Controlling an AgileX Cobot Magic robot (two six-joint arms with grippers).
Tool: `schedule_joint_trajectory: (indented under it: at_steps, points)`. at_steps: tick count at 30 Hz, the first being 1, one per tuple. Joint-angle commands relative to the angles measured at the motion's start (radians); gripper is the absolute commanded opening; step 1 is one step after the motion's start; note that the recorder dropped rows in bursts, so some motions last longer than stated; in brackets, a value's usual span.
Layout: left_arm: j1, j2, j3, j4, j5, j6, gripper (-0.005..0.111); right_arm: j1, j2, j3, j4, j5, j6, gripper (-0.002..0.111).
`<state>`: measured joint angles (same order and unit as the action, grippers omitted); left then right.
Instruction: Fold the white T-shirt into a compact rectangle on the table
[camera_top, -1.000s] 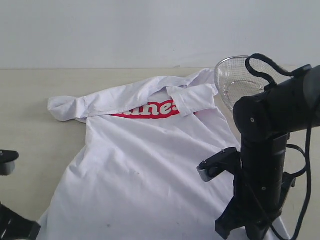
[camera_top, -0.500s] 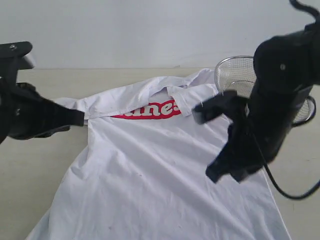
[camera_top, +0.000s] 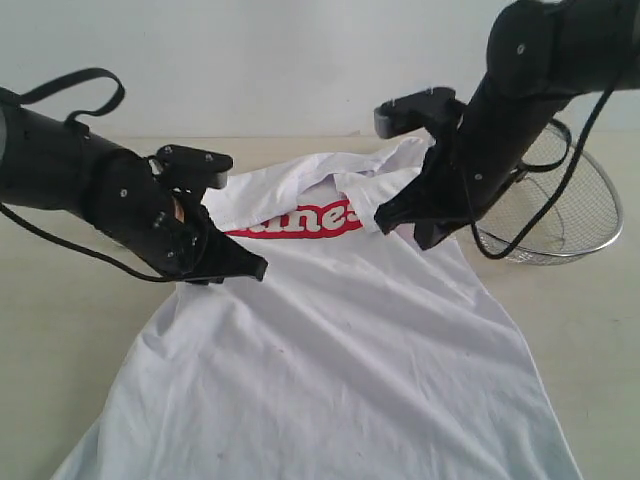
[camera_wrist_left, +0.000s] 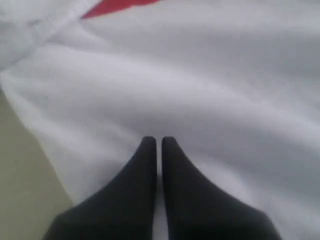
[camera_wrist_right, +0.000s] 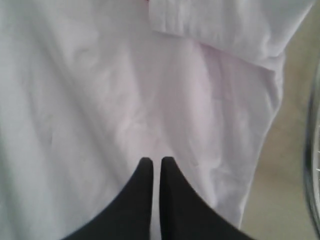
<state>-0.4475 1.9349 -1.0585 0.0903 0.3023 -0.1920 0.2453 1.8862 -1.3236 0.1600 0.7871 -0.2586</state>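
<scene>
Two grippers: the left gripper (camera_top: 254, 270) and the right gripper (camera_top: 384, 222) both have their jaws pressed together and pinch nothing.
Left gripper's place: it is over the shirt's left side, just below the red lettering (camera_top: 300, 218). I judge it is set to work that shoulder or sleeve.
Right gripper's place: it is at the folded flap on the shirt's right shoulder, probably for the matching move on that side.
White T-shirt (camera_top: 330, 350): it lies in the middle of the table (camera_top: 60, 340), collar end toward the far edge and body spreading toward the near edge. The top is already doubled over, and the wide body is not yet folded.
Wire basket (camera_top: 597, 235): it stands just beside the shirt's right shoulder, toward the table's far right, apart from the work.
Contact: it is unclear in both wrist views whether either tip touches the cloth, and the left one is blurred.
Hidden: the left arm covers the left sleeve, and the flap covers much of the red word.
Cut off: the hem and lower corners run out of the exterior view.
</scene>
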Motion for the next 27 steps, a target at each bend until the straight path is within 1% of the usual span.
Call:
schedule_joint_trajectory:
  at_steps: [1, 6, 11, 18, 27]
  points:
    - [-0.003, 0.055, -0.014, 0.004, 0.012, 0.009, 0.005, -0.007, 0.094, -0.008, 0.014, -0.016, -0.025, 0.0]
    - [-0.003, 0.062, -0.014, 0.004, 0.098, 0.009, 0.005, -0.007, 0.174, -0.008, 0.014, 0.003, -0.025, 0.0]
    - [-0.003, 0.062, -0.007, 0.004, 0.146, 0.009, 0.005, -0.007, 0.182, 0.018, -0.002, 0.031, -0.02, 0.0]
    - [-0.003, 0.062, 0.065, -0.003, 0.143, 0.006, 0.005, -0.007, 0.182, 0.057, -0.058, 0.1, 0.029, 0.0]
    - [-0.003, 0.048, 0.154, -0.033, 0.16, 0.006, 0.005, -0.007, 0.178, 0.179, -0.071, 0.168, 0.057, 0.0]
